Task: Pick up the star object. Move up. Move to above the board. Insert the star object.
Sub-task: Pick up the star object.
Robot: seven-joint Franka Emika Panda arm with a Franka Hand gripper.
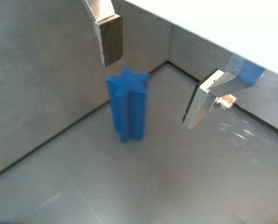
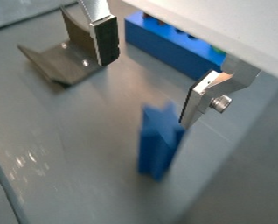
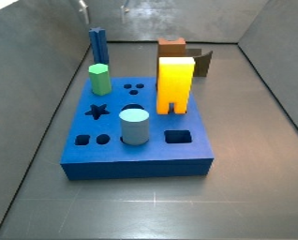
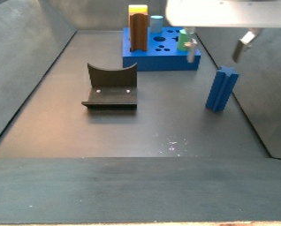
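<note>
The gripper (image 1: 153, 74) is hovering w/ jaws spread wide, holding nothing, above the star object (image 1: 128, 107), which is standing upright on the floor below & roughly between the fingers (image 1: 110, 39) in both wrist views, w/ no contact. In a side view the star object (image 4: 222, 89) is standing just under the gripper (image 4: 214, 44), clear of the board (image 4: 158, 51), which is sitting further back. The fixture (image 4: 110, 91) is resting well off to the side of the gripper. On the board (image 3: 200, 161), a green hex peg (image 3: 100, 79), light-blue cylinder (image 3: 134, 126) & yellow block (image 3: 174, 84) are standing.

Floor (image 4: 108, 132) under open-jawed gripper (image 4: 216, 44): star object (image 4: 110, 88)
</note>
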